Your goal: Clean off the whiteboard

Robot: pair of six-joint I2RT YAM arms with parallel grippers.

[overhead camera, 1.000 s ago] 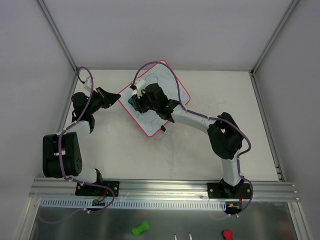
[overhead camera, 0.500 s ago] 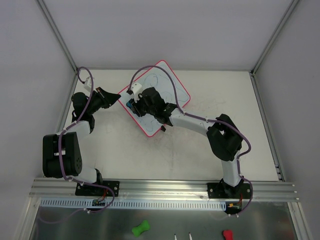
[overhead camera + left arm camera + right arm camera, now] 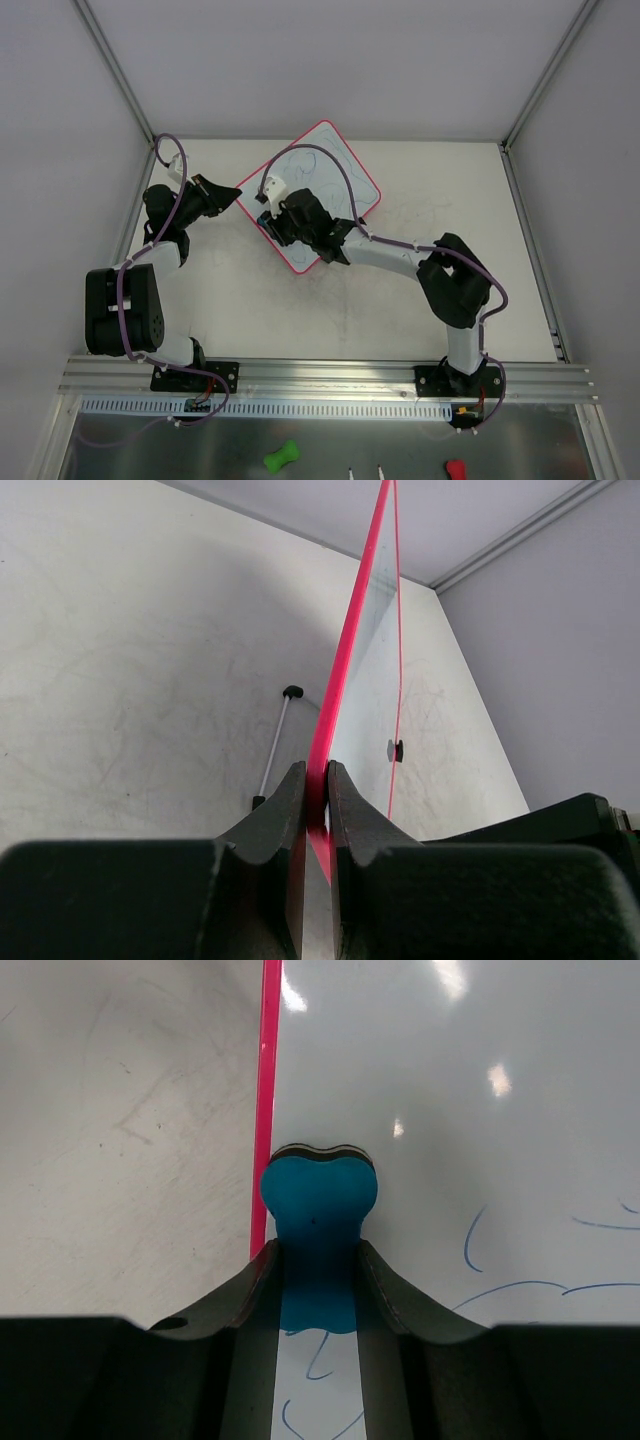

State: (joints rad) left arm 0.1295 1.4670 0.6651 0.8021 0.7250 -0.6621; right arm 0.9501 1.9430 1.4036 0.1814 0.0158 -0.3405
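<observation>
Right gripper (image 3: 318, 1250): jaws clamped on the waist of a blue bone-shaped eraser (image 3: 318, 1195). Its lobed end sticks out past the fingertips and presses on the whiteboard (image 3: 450, 1110).
- The eraser sits just inside the pink frame (image 3: 266, 1100), which is at its 9 o'clock in the wrist view.
- Blue scribbles (image 3: 520, 1285) lie on the glossy surface at 4 o'clock of the eraser.

Right arm, top view: base at the near edge toward 5 o'clock, elbow folded well right of the board. The forearm reaches out toward 10 o'clock, which puts the right gripper (image 3: 268, 215) over the board's 8 o'clock edge.

Left gripper (image 3: 317, 780): fingers pinched tight on the frame, board seen edge-on between them.
- In the top view the left gripper (image 3: 232, 192) meets the board's 9 o'clock corner.

Left arm: base at 7 o'clock, links stacked up the left side, wrist turned toward 3 o'clock.

Whiteboard (image 3: 340, 175): on the table (image 3: 420, 300), far side, left of centre, close to the back wall.
- It is turned diamond-wise, with corners at 12, 3, 6 and 9 o'clock.
- The sides look near equal, so I cannot tell which axis is the long one.
</observation>
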